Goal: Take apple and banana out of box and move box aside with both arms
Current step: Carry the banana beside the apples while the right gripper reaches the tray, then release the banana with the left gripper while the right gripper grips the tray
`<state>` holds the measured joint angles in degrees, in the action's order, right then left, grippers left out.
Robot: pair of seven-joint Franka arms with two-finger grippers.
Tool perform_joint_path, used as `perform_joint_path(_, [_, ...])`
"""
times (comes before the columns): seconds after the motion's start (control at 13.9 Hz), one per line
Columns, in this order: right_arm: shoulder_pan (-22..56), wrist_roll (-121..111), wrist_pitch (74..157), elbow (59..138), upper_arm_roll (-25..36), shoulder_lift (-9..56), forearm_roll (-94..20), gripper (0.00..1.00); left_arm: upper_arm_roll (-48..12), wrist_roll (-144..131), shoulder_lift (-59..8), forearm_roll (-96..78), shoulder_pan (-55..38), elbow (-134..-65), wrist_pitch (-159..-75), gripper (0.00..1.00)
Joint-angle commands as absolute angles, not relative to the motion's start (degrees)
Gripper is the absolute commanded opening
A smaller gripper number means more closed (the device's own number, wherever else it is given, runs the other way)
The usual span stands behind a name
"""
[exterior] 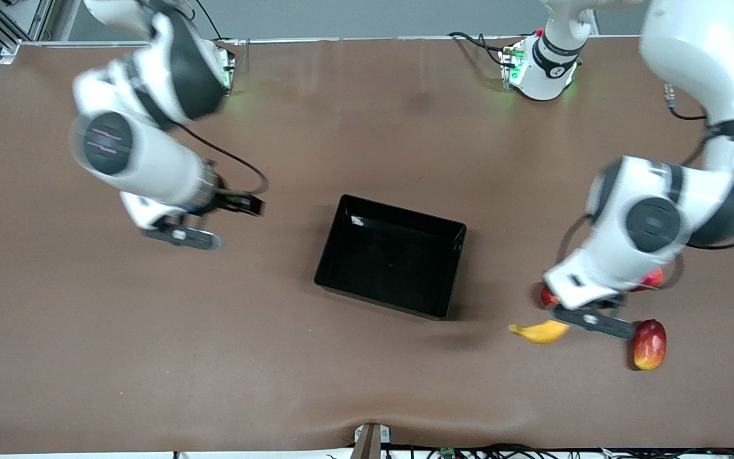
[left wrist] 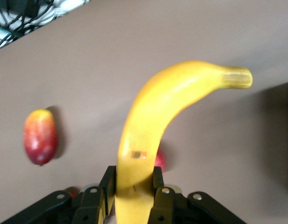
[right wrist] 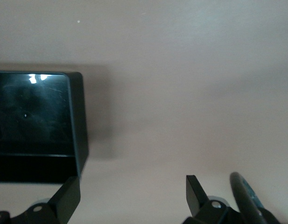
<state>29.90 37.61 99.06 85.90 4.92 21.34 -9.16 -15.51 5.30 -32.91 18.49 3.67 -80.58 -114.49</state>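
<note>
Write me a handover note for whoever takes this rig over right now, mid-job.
Left pincer: shut on the curved yellow banana, held above the table beside the elongated red-yellow mango-like fruit.
Right pincer: open, holding nothing, over the table near the glossy black plastic box, at the right arm's end.
Box: mid-table, looks empty.
Apple: not surely identified; red fruit shows partly under the left arm.
Left: set banana down, then move box aside with both arms.

The box [exterior: 391,262] looks like glossy black plastic catching highlights, the worktop [exterior: 367,382] a matt brown covering, and the banana [left wrist: 153,140] smooth-skinned with a soft sheen
</note>
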Motion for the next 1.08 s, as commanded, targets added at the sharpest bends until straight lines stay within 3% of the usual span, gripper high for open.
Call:
perform_joint_path(0.0, [33.6,41.9,105.0,84.9,5.6,27.6,-9.9,1.00,-16.3,10.5,-37.1,18.7,9.7,-80.7,-119.6,0.00])
perform_joint_path(0.36, [38.7,45.6,118.2,84.9,5.6,37.4,-12.7,1.00,-14.8,10.7,-43.9,23.4,10.9,-80.7,-128.5,0.00])
perform_joint_path(0.43, [40.2,45.6,120.8,85.2,5.6,38.9,-12.7,0.80,-14.6,10.2,-45.4,23.4,11.8,-80.7,-130.3,0.00])
perform_joint_path(0.5, [40.4,45.6,122.3,85.3,5.6,40.1,-12.7,0.69,-14.5,9.8,-46.7,23.5,12.1,-80.7,-132.2,0.00])
perform_joint_path(0.58, [40.5,45.5,123.6,85.3,5.6,40.9,-12.7,0.49,-14.4,9.7,-47.9,23.5,12.2,-80.8,-133.5,0.00])
perform_joint_path(0.65, [40.7,45.6,124.5,85.2,5.6,41.3,-12.7,0.14,-14.4,9.7,-48.5,23.4,12.7,-80.7,-133.9,0.00])
perform_joint_path(0.72, [40.7,45.6,124.7,85.2,5.6,41.4,-12.8,0.00,-14.4,9.7,-48.5,23.5,12.9,-80.7,-134.0,0.00])
perform_joint_path(0.86, [40.2,45.3,124.0,85.2,5.6,41.0,-12.7,0.00,-14.4,9.6,-48.5,23.1,12.9,-80.7,-134.1,0.44])
perform_joint_path(1.01, [39.7,45.0,123.9,85.2,5.6,40.8,-12.7,0.00,-14.5,8.0,-47.7,22.8,13.1,-80.7,-134.1,1.00])
